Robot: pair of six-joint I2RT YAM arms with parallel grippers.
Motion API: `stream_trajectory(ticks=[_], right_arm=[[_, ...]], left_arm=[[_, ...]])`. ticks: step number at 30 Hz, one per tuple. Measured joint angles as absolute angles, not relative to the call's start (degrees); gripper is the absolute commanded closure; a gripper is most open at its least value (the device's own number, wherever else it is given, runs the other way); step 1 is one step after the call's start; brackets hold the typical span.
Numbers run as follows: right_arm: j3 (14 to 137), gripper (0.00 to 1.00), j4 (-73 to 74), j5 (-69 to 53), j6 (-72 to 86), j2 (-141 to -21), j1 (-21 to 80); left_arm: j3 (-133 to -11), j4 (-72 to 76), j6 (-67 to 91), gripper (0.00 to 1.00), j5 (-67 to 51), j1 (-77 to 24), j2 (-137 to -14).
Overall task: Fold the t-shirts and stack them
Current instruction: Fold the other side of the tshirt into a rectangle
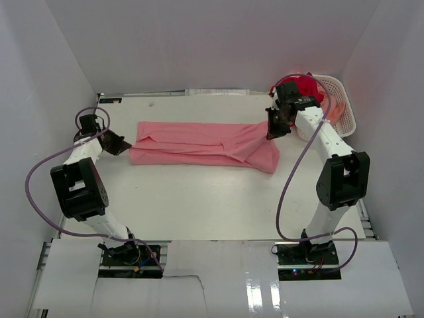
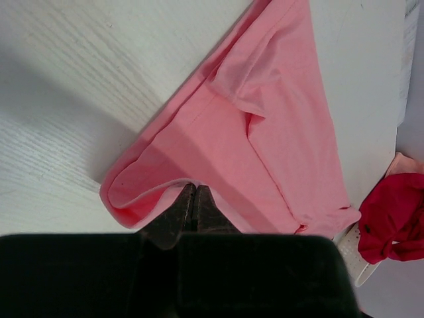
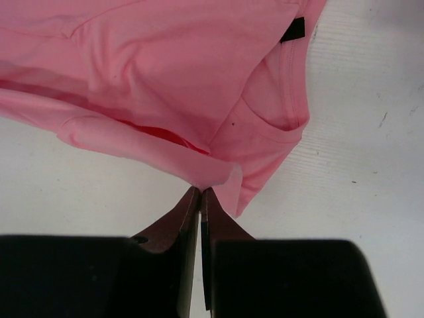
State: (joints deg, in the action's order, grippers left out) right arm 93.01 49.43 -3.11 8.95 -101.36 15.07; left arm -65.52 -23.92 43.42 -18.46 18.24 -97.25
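Mid-fold, my left end effector (image 2: 193, 192) and right end effector (image 3: 201, 193) each pinch an end of the pink t-shirt (image 1: 199, 142) (stretched beside the basket (image 1: 345, 119)), so next I'd bring the ends together

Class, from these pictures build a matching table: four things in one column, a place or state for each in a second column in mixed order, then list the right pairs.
Column 1
1. pink t-shirt
2. red t-shirt
3. left arm's fingers
4. white lattice basket

Column 2
A. at the far right corner of the table
B. bunched inside the basket
C. stretched out long across the table
D. shut on the left end of a shirt

Pairs: 1-C, 2-B, 3-D, 4-A
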Motion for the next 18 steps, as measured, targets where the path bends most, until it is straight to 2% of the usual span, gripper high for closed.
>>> stream_trajectory(ticks=[18], right_arm=[[110.4,0.92,54.1,-1.9,8.5,-113.5,14.1]], left_arm=[[-73.3,-23.5,44.0,1.00,-18.3,13.8,-104.1]])
